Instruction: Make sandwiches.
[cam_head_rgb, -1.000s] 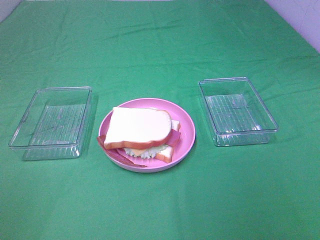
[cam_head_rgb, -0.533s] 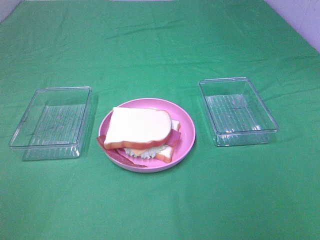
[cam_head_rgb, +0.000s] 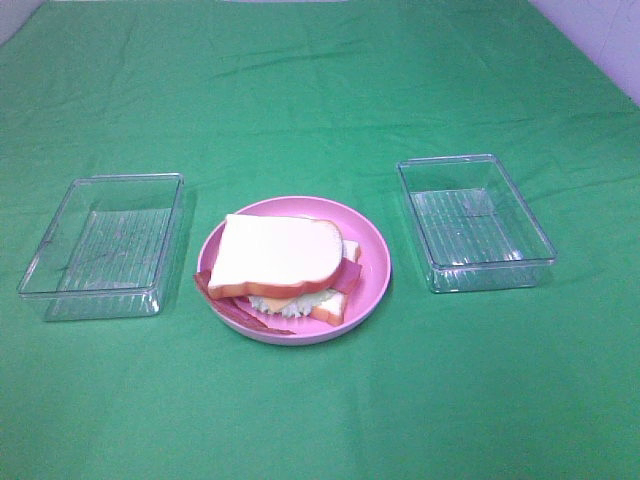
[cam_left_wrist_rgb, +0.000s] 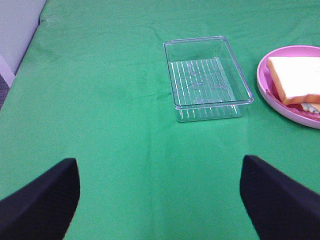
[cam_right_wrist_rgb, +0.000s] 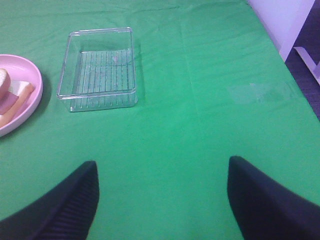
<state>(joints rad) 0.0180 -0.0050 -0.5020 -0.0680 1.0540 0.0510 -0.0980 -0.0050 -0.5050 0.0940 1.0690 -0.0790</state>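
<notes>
A sandwich lies on a round pink plate at the table's middle: white bread with orange-brown crust on top, with bacon, cheese and lettuce showing at its edges. The left wrist view catches the sandwich at its border, and the right wrist view shows a sliver of it. My left gripper is open over bare green cloth, well short of the left tray. My right gripper is open too, nothing between its fingers. Neither gripper appears in the high view.
A clear plastic tray stands left of the plate and another clear tray right of it, both holding nothing. A green cloth covers the table. A pale wall edge shows at the far right.
</notes>
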